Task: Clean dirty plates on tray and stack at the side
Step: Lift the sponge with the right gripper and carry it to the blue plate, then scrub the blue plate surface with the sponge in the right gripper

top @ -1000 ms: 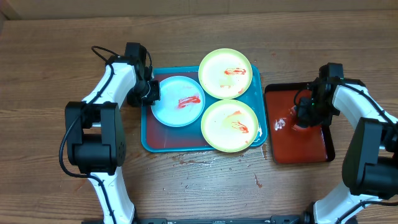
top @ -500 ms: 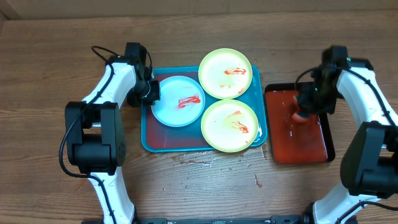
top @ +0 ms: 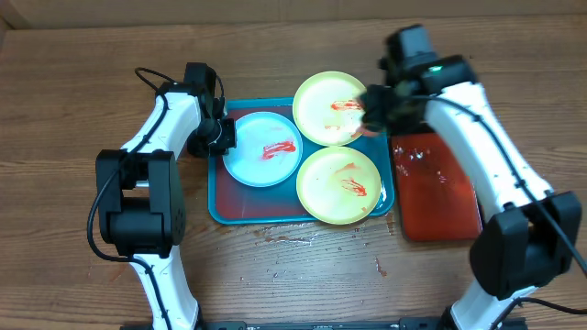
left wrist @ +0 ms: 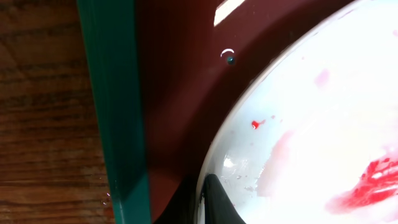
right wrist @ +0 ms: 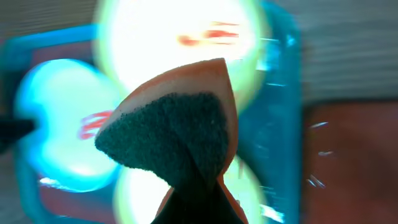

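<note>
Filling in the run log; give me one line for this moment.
left gripper: shut on blue plate rim | right gripper: holds sponge above far yellow-green plate | plates: three on tray, smeared

A brown wooden bench (top: 275, 293) is filling the overhead frame. At the right, a small red tray (top: 445, 206) with a black rim is lying on it, with droplets (top: 417, 156) glistening in its upper part. Wet specks (top: 275, 240) are dotting the bench at lower centre, and a red spot (top: 379, 267) is showing nearby. In the right wrist view, an orange sponge (right wrist: 180, 124) with a dark scouring face is filling the centre.
</note>
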`<state>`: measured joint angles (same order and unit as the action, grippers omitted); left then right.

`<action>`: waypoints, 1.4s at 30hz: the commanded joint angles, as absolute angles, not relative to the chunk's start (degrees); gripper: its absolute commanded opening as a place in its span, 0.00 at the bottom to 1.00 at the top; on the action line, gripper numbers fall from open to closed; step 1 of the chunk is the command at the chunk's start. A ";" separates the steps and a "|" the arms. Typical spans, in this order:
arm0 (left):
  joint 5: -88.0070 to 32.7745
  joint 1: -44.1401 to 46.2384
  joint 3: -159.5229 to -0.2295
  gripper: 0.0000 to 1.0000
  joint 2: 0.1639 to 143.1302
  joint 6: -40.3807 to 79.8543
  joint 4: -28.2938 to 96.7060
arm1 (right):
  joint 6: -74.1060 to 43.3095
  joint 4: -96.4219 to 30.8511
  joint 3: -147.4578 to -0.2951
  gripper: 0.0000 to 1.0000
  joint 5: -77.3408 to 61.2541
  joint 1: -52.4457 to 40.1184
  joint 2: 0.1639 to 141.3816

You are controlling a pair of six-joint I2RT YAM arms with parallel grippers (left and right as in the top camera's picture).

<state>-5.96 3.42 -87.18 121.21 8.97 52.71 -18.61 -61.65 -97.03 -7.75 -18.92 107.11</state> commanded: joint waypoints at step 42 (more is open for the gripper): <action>-4.51 4.16 -87.26 0.04 123.33 8.75 52.42 | -23.79 -54.85 -118.45 0.04 -15.62 -37.93 141.32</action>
